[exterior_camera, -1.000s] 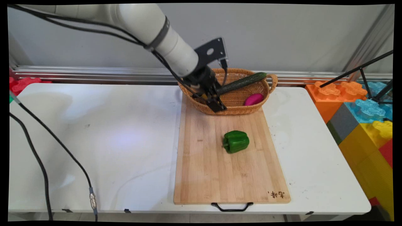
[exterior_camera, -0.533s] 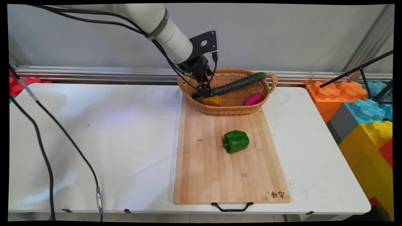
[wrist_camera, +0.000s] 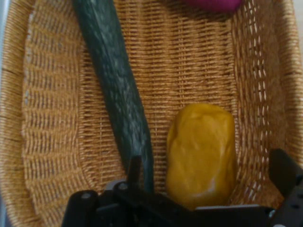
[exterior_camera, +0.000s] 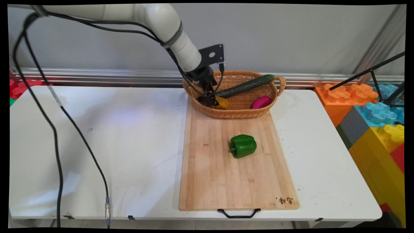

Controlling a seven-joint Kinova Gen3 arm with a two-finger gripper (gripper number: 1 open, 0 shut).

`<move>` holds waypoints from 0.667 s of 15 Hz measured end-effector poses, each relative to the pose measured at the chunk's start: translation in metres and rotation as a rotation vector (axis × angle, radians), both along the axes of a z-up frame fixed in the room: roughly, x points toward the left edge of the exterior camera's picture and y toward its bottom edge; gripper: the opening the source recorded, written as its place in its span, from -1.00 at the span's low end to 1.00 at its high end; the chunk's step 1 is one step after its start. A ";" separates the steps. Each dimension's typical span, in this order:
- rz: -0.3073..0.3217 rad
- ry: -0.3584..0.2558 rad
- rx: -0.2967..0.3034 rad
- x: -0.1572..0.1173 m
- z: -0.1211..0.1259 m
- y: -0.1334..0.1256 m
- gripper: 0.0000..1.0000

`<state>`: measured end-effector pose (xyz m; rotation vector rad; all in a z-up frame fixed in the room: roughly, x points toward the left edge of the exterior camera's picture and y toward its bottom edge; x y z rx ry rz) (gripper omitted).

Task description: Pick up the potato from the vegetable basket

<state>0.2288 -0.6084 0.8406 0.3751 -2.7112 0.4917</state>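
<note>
Black two-finger gripper [wrist_camera: 208, 189] wide open, holding nothing | yellow bell pepper [wrist_camera: 202, 153] between its fingers, inside woven wicker basket [wrist_camera: 52, 142] | long dark-green cucumber [wrist_camera: 116, 90] just beside.

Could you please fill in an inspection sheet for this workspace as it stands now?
Surface: white table, wooden cutting board on it.
Job's things: wicker basket on the board's far end holds a cucumber, a yellow pepper and a magenta vegetable; green bell pepper on the board.
Clutter: nothing seen.
Grippers: tool open, inside the basket, astride the yellow pepper.
Cables: black cables hang at left.
Surroundings: grey wall, coloured blocks at right.
</note>
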 end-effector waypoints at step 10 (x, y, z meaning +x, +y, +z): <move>0.003 -0.003 0.049 -0.006 -0.030 -0.035 1.00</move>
